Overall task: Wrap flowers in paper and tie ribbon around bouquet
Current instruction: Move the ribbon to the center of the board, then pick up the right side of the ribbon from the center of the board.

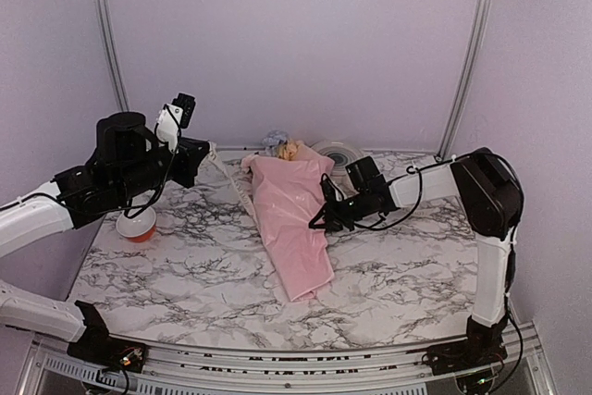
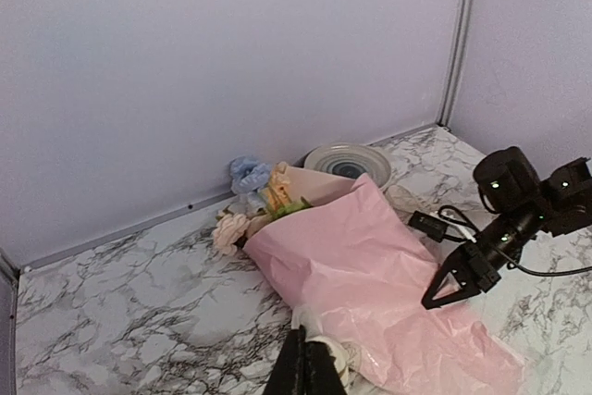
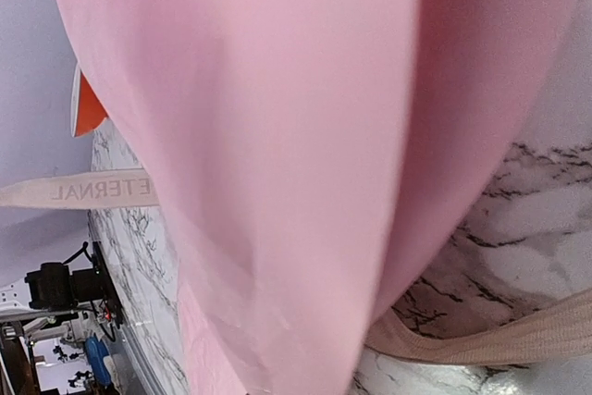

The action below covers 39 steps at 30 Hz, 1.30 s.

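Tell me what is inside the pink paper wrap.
Flower heads poke out of the paper's wide far end: pale blue, peach and yellow blooms. The paper covers their stems, so how far they reach inside cannot be seen.

table [image 1: 185,275]: white marble, dark veins
bouquet [image 1: 291,219]: centre, blooms toward 12 o'clock
ribbon roll: far edge, 1 o'clock
bowl [image 1: 137,226]: 9 o'clock

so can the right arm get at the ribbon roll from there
Probably yes: the ribbon roll sits just beyond the right gripper, and the bouquet lies beside that path, not across it; the jaws are shut, though.
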### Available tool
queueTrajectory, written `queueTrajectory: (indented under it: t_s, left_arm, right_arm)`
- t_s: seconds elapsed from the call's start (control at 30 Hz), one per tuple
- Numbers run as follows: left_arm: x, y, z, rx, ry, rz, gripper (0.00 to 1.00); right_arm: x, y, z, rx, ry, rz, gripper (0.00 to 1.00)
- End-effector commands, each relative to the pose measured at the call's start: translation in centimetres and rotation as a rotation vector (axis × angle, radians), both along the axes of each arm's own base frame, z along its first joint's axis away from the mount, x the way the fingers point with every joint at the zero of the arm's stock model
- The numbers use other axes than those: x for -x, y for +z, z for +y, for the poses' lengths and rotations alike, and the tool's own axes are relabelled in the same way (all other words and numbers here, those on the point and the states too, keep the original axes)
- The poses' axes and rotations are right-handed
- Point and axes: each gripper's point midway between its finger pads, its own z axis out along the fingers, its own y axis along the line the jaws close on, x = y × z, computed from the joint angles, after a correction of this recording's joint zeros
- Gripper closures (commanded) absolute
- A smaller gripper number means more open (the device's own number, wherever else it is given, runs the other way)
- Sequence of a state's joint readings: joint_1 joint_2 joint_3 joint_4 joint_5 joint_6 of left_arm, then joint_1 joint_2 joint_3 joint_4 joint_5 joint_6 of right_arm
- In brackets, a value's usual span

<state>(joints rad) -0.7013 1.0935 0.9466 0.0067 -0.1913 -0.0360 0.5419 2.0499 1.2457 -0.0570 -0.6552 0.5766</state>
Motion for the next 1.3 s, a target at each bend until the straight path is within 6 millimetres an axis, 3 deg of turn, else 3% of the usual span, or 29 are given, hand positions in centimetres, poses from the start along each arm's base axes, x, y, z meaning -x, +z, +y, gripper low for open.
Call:
queueTrajectory:
  t_s: [0.0,0.07,0.2,0.23,0.33,0.4,0.47,0.53,0.63,0.8,1.0,1.1,1.2,1.27]
  left_arm:
    - [0.8,3.2,-4.5,-0.013,-0.152,-0.053,1.0]
    - [0.1,3.6,-6.8,-0.007,-0.213,-0.044,1.0]
    - [-2.9,0.4,-11.9,-0.006,-0.297,0.042,1.0]
    - [-3.8,-1.1,-13.3,-0.017,-0.317,0.084,1.0]
    - [-5.5,-8.2,-17.5,-0.044,-0.389,0.295,1.0]
    - [-6.2,-12.6,-19.1,-0.045,-0.402,0.404,1.0]
    - [-7.1,-16.9,-19.6,-0.063,-0.366,0.482,1.0]
    - [-7.4,-19.7,-20.1,-0.067,-0.349,0.535,1.0]
    - [-6.9,-22.9,-21.7,-0.055,-0.396,0.61,1.0]
    - [-6.9,-27.8,-22.0,-0.092,-0.37,0.702,1.0]
    - [-6.4,-30.3,-21.7,-0.118,-0.352,0.748,1.0]
    - [-6.3,-30.8,-21.1,-0.138,-0.337,0.746,1.0]
    - [-6.1,-31.2,-20.6,-0.157,-0.327,0.746,1.0]
    - [-6.0,-31.5,-20.5,-0.163,-0.327,0.75,1.0]
  right_arm:
    - [0.6,-1.1,0.8,0.003,0.014,0.015,1.0]
    - [0.7,-1.3,0.8,0.002,0.012,0.019,1.0]
    - [1.0,-1.6,0.8,-0.001,0.011,0.028,1.0]
    - [1.0,-1.6,0.8,-0.003,0.01,0.027,1.0]
    - [1.1,-1.6,0.7,-0.009,0.007,0.029,1.0]
    - [1.2,-1.4,0.7,-0.013,0.003,0.026,1.0]
    - [1.3,-1.3,0.5,-0.012,-0.004,0.02,1.0]
    - [1.3,-1.0,0.4,-0.016,-0.011,0.012,1.0]
    - [1.3,-0.8,0.4,-0.023,-0.013,0.011,1.0]
    - [1.4,-0.6,0.3,-0.025,-0.017,0.01,1.0]
    - [1.8,0.6,-0.3,-0.009,-0.025,-0.008,0.95]
    - [1.4,2.6,-1.4,0.015,-0.034,-0.055,0.92]
    - [-0.8,4.9,-5.4,0.062,-0.112,-0.125,0.88]
    - [-2.7,5.9,-9.2,0.106,-0.181,-0.163,0.84]
